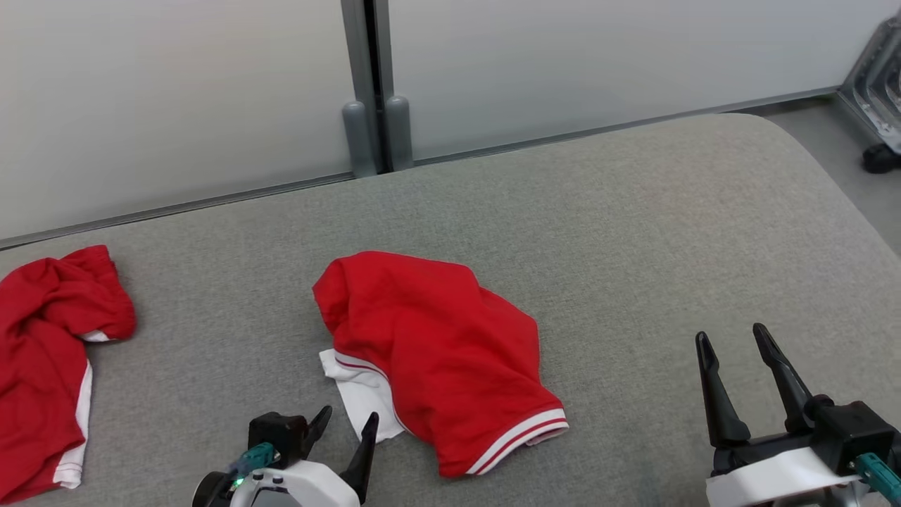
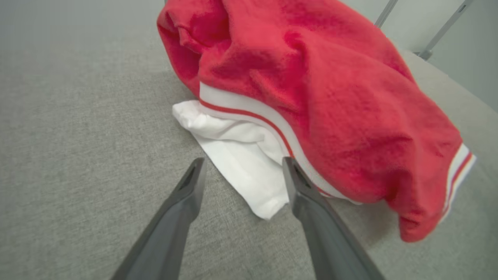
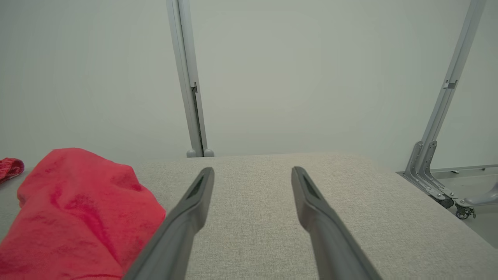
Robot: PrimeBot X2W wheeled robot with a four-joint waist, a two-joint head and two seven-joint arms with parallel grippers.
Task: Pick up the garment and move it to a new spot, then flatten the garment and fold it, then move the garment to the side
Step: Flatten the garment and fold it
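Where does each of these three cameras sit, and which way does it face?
Head view: on the head, facing forward and down at the red garment on the grey surface; left pincer and right pincer show.
Left wrist view: on that wrist, facing along its pincer at the garment.
Right wrist view: on that wrist, facing along its pincer toward the wall.
Shared: all three show the garment.
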